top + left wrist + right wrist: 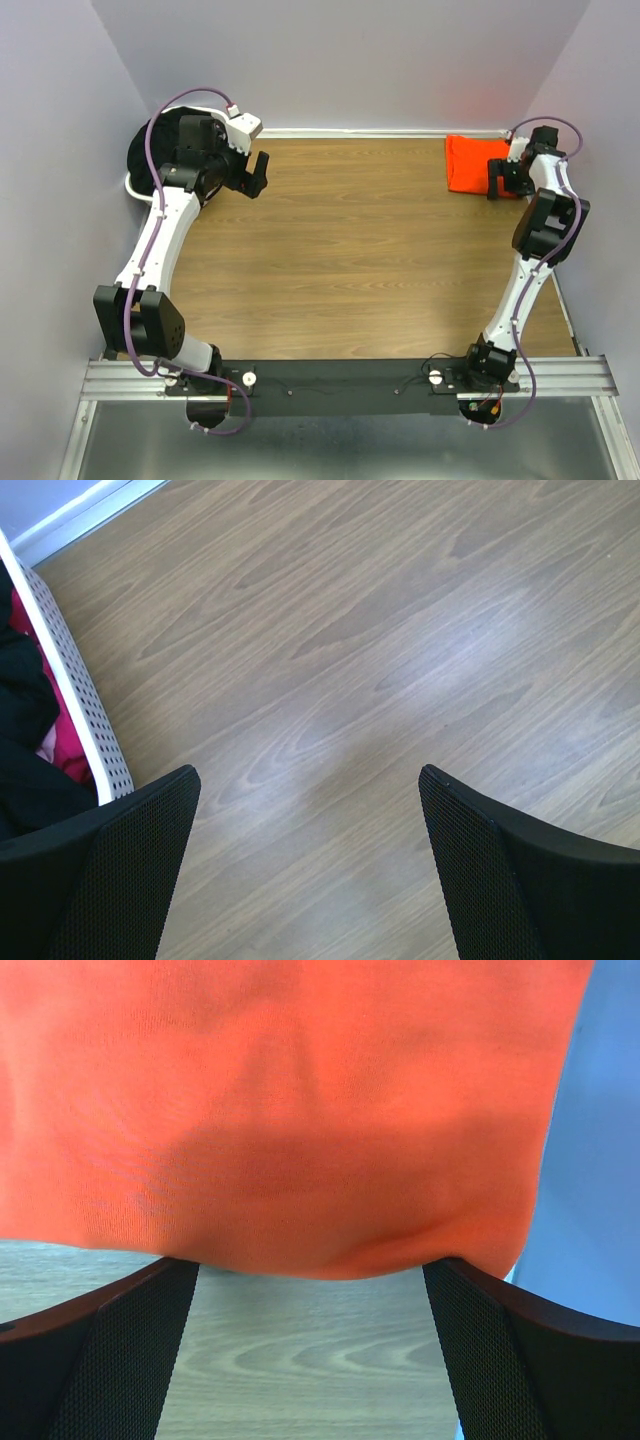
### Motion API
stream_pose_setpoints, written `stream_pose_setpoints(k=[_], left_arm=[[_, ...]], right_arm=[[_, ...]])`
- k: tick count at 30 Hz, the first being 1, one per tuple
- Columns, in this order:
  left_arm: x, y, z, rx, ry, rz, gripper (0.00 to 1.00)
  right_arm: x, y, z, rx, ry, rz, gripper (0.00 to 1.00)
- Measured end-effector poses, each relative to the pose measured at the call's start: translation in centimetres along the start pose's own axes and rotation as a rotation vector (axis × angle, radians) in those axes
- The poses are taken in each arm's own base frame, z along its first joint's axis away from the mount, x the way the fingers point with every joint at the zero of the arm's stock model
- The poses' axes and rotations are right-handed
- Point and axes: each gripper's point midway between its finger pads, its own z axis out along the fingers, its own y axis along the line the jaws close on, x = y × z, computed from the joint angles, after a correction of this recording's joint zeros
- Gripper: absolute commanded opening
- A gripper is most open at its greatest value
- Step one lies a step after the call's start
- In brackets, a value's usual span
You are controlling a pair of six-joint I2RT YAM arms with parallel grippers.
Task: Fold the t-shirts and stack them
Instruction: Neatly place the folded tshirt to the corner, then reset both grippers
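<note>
A folded bright orange t-shirt [468, 162] lies at the far right of the table, near the back wall. My right gripper [498, 184] is open at its right front edge. In the right wrist view the orange shirt [290, 1110] fills the upper part, and the right gripper [310, 1268] stands with both fingertips at its near edge, holding nothing. Black t-shirts [150, 152] are piled in the basket at the far left. My left gripper [256, 177] is open and empty over bare table to the right of the basket. The left wrist view shows the left gripper [310, 776], black cloth [20, 700] and pink cloth [66, 750].
The white plastic laundry basket [130, 186] stands at the far left corner; its perforated wall [80, 700] shows in the left wrist view. Purple walls close in the back and both sides. The wooden table [350, 260] lies between the arms.
</note>
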Motion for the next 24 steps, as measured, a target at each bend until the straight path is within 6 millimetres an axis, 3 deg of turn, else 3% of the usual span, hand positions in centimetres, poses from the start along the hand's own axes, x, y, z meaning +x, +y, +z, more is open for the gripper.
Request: stream_pose_setpoints(k=[8,14,18,20,24], left_arm=[[0.8,0.2,0.9,0.006,0.025,-0.01,0.98],[0.7,0.5,0.8,0.01,0.018,-0.021,0.98],[-0.8,0.6,0.3,0.033,-0.032,-0.033,0.98],[-1.9,0.5,-0.1,0.047,-0.073,-0.043,0.98],[-3.8,0.2,-1.6,0.057,-0.15,-0.05,0.98]], right_arm=[[-1.1,-0.7,0.4,0.01,-0.024,-0.05,1.0],[-0.5,-0.5,-0.5,0.011,-0.018,-0.076,1.0],[0.5,0.4,-4.1,0.003,-0.008,-0.089,1.0],[-0.4,0.8,-7.4,0.006,-0.043,-0.101,1.0],[-3.6,1.9,-15.9,0.009,-0.193,-0.125,1.0]])
